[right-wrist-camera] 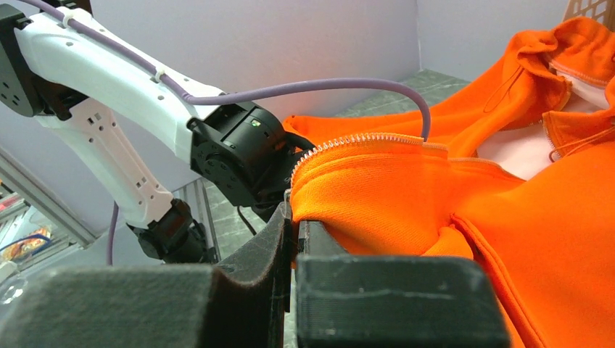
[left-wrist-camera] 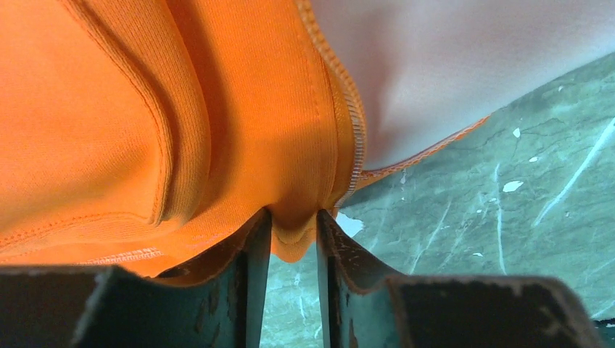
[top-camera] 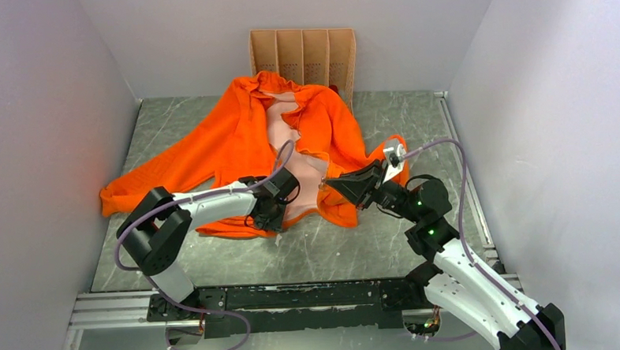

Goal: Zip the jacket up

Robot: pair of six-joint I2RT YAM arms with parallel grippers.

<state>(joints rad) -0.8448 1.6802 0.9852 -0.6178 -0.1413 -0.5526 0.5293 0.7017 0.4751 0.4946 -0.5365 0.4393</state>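
The jacket (top-camera: 242,138) lies spread open across the middle of the grey marbled table (top-camera: 415,131) in the top view, its collar toward the upper centre of the frame just in front of a cardboard divider (top-camera: 302,57); one sleeve trails out to the left, and the pale pink lining (top-camera: 281,125) shows down the open front; the bottom hem sits at the centre of the frame, where both arms meet it. The left gripper (top-camera: 271,214) is at the hem's left front corner; in its wrist view the left gripper (left-wrist-camera: 294,226) has a fold of orange hem filling the gap between its two dark fingers, which are still closing around it, so it is not yet grasping the jacket; zipper teeth (left-wrist-camera: 357,138) run up the fabric edge just right of centre, with lining (left-wrist-camera: 450,65) in the upper right and bare table in the lower right. The right gripper (top-camera: 329,186) reaches in from the right; in its own view the right gripper (right-wrist-camera: 294,217) is clenched on the jacket's other front edge, which rises from the fingers with its zipper teeth (right-wrist-camera: 362,138) along the crest; the left arm (right-wrist-camera: 109,80) fills the upper left there.
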